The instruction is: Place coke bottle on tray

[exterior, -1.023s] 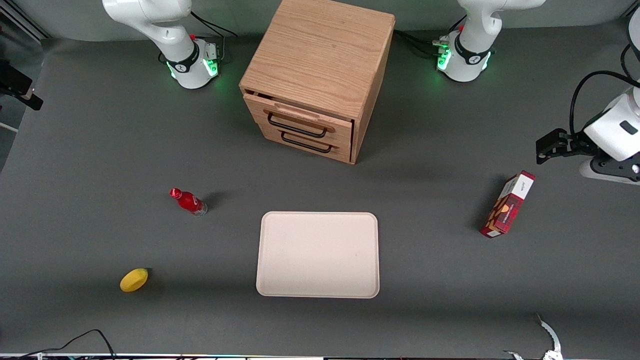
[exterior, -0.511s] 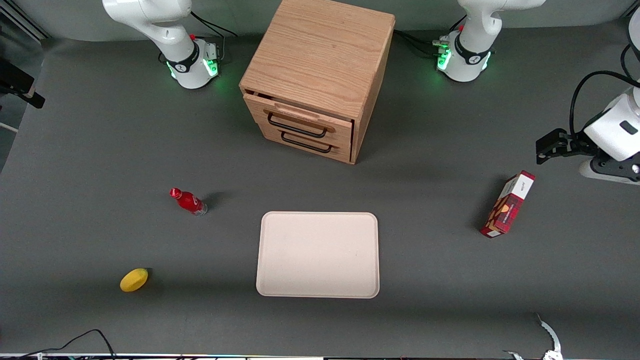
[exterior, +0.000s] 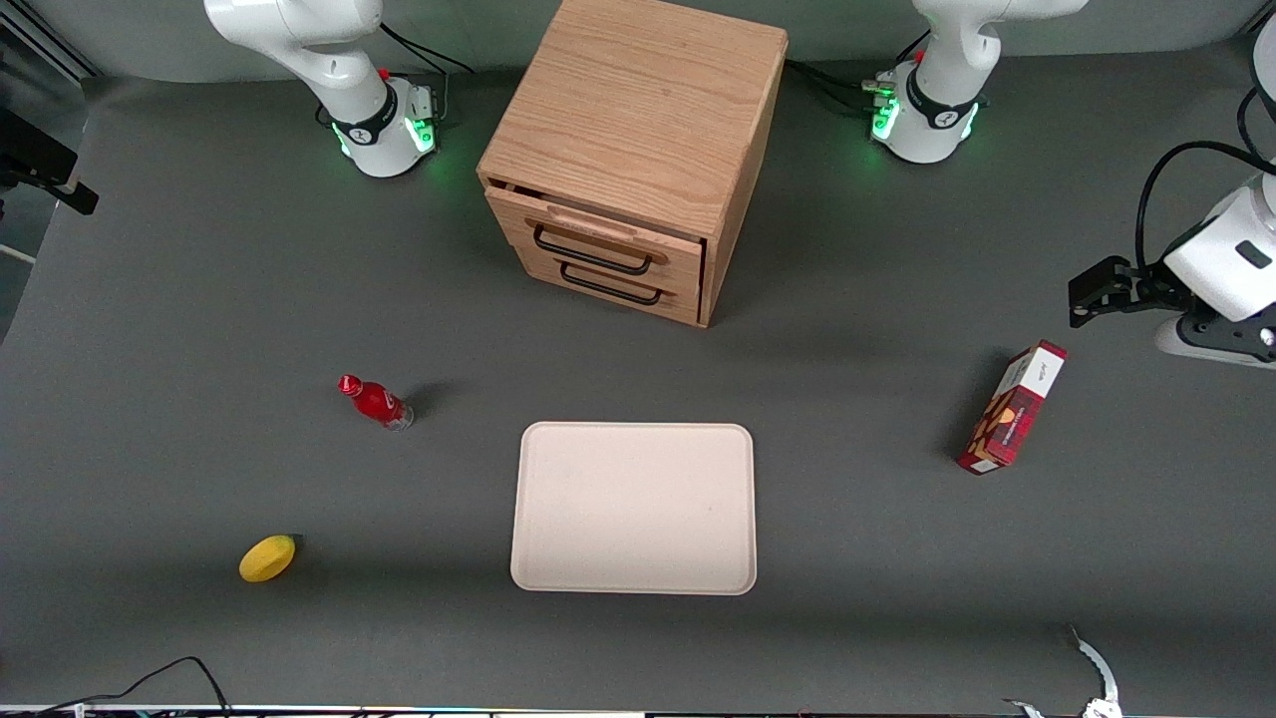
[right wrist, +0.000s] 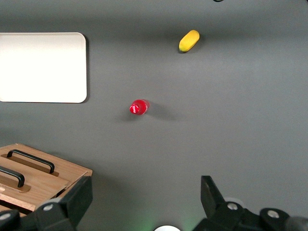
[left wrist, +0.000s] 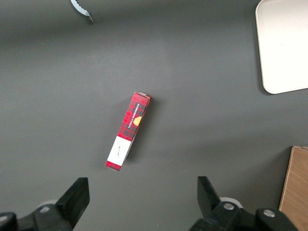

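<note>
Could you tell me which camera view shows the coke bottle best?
The front view: the coke bottle shows its side, cap to base, standing on the table beside the tray. The right wrist view sees only its red top from above, under the open hand. The left wrist view misses it.

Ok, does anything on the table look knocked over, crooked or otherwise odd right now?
Only the cabinet: its top drawer sits slightly ajar and crooked. The coke bottle stands upright on the table, apart from the bare tray. The lemon and carton look undisturbed. The gripper hangs open high above the table.
</note>
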Robot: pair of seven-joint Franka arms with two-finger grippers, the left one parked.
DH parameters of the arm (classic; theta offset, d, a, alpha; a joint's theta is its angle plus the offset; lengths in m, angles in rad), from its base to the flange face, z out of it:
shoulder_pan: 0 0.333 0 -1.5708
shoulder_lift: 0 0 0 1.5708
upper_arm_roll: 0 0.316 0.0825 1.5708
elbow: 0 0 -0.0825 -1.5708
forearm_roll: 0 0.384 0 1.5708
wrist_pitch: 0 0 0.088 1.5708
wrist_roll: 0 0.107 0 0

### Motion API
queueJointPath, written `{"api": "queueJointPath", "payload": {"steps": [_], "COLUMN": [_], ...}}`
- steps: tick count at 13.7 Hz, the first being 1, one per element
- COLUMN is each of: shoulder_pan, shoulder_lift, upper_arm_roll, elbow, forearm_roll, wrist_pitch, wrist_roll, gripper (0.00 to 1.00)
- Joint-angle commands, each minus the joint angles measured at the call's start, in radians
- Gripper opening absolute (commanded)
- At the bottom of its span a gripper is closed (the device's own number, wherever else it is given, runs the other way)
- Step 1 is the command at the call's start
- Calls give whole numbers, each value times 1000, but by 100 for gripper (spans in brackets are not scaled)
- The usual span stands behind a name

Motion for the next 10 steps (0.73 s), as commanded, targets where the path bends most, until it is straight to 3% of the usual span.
{"api": "queueJointPath", "payload": {"steps": [1, 10], "shoulder_pan": [7, 10], "shoulder_lift": [12, 21], "upper_arm_roll": [4, 5], "elbow": [11, 3], "forearm_roll": [-4, -4], "wrist_pitch": [-13, -4], "wrist_roll": [-5, -3], "gripper": [100, 100]}}
